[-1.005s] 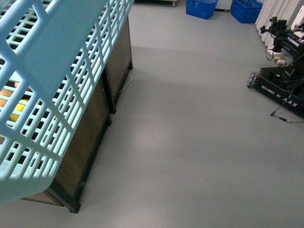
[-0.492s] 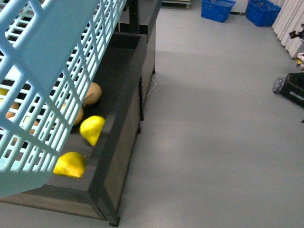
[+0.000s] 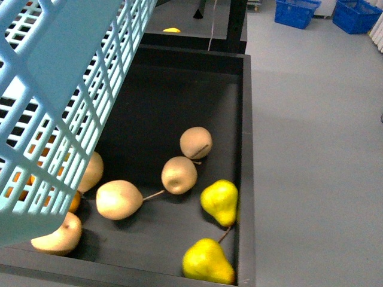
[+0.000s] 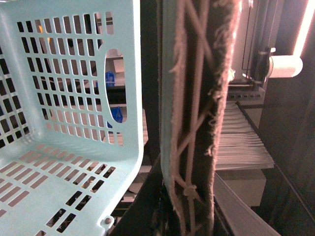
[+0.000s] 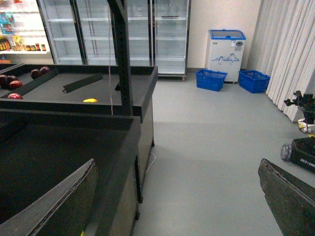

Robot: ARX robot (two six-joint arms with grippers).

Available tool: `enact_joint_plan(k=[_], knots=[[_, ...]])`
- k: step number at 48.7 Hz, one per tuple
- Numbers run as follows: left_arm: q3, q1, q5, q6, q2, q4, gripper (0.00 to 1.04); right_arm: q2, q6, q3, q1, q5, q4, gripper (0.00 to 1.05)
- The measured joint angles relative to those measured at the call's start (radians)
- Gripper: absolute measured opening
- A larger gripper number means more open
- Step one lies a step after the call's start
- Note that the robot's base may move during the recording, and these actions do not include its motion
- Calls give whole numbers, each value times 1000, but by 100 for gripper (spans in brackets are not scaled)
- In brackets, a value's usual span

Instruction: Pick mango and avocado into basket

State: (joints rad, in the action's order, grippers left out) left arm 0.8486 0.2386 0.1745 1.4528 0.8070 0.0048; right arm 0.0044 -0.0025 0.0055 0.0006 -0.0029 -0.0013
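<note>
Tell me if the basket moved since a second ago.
Yes. The basket swung left with the view: the black bin beneath it and the blue crates have shifted right.

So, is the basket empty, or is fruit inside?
Empty, as far as shown: the basket floor is bare in the left wrist view; part lies out of frame.

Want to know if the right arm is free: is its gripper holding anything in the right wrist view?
No, the right gripper is open, its fingers wide apart with nothing held between them.
</note>
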Motion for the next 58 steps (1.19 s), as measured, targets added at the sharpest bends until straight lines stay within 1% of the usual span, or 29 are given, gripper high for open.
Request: enact_joint_plan(k=[58], knots=[[-5, 0, 2, -1, 1, 0, 13, 0, 0, 0, 0, 2, -1, 97]])
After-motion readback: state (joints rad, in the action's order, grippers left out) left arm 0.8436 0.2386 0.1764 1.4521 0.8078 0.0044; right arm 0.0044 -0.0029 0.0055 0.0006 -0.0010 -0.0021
